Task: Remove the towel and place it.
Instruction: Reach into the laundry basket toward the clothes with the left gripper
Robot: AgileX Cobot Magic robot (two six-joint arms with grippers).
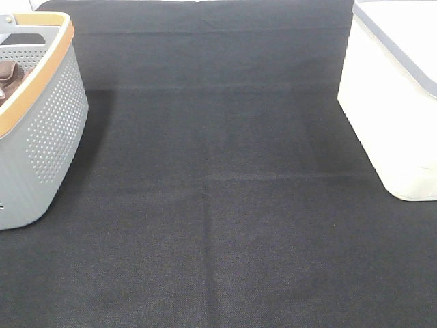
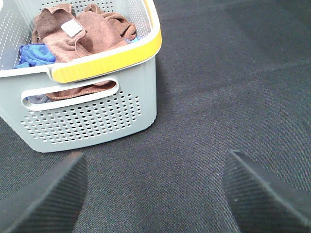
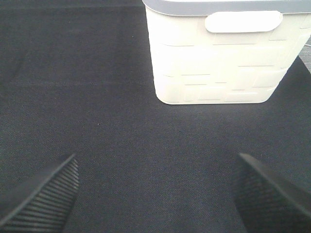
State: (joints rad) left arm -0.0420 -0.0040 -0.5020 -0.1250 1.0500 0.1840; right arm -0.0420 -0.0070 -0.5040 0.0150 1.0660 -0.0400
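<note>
The reddish-brown towel (image 2: pixel 82 31) lies crumpled inside the grey perforated basket (image 2: pixel 97 121), with its small white tag (image 2: pixel 73 28) facing up. In the exterior high view only a sliver of the towel (image 1: pixel 8 75) shows inside the basket (image 1: pixel 48 130) at the far left. My left gripper (image 2: pixel 155 194) is open and empty, low over the black cloth a short way in front of the basket. My right gripper (image 3: pixel 155 194) is open and empty, facing the white bin (image 3: pixel 218 58). Neither gripper shows in the exterior high view.
A blue cloth (image 2: pixel 31 54) lies beside the towel in the basket. The basket has a yellow rim (image 2: pixel 107 60). The white bin (image 1: pixel 396 102) with a grey rim stands at the right. Black fabric (image 1: pixel 218 205) covers the table between basket and bin.
</note>
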